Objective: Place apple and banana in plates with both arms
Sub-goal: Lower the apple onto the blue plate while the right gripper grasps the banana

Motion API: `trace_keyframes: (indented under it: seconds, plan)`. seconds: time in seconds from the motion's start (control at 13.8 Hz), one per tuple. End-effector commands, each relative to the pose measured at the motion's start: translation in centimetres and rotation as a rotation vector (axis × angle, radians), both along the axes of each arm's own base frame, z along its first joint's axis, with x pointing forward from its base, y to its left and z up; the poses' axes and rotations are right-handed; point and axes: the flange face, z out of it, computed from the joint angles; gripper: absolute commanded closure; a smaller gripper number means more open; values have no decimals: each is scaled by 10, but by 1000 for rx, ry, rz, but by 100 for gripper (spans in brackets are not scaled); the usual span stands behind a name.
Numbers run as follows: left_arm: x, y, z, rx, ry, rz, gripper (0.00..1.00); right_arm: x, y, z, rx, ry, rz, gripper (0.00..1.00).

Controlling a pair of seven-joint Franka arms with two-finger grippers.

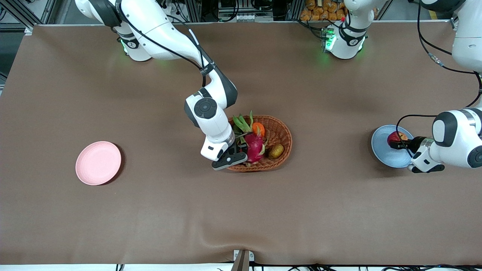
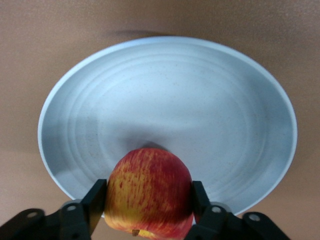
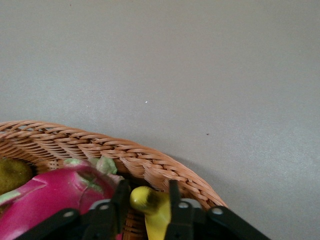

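The red and yellow apple (image 1: 397, 137) (image 2: 147, 192) sits over the edge of the light blue plate (image 1: 381, 149) (image 2: 175, 100) toward the left arm's end of the table. My left gripper (image 1: 395, 143) (image 2: 149, 190) is opening around the apple, one finger on each side. The yellow banana (image 3: 150, 206) lies in the wicker basket (image 1: 281, 132) (image 3: 100, 145), against its rim beside a pink dragon fruit (image 1: 254, 145) (image 3: 50, 200). My right gripper (image 1: 241, 151) (image 3: 148, 192) is down in the basket, closing on the banana's dark tip. The pink plate (image 1: 98, 163) lies bare toward the right arm's end.
The basket at the middle of the table also holds a small orange fruit (image 1: 258, 129) and a brown-green fruit (image 1: 276, 151) (image 3: 10, 175). Brown cloth covers the table (image 1: 241, 210). A clamp (image 1: 242, 259) sits at the table's near edge.
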Motion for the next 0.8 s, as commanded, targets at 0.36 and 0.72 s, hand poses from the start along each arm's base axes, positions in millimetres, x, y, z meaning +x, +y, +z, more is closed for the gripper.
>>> trace_keyframes:
  seconds: [0.36,0.72]
  plan:
    - [8,-1,7,26,-22,-24,0,3,7,2,-2,-21,-5,100]
    - [25,-19,54,46,-86,-58,0,18,-3,39,1,-45,-13,100]
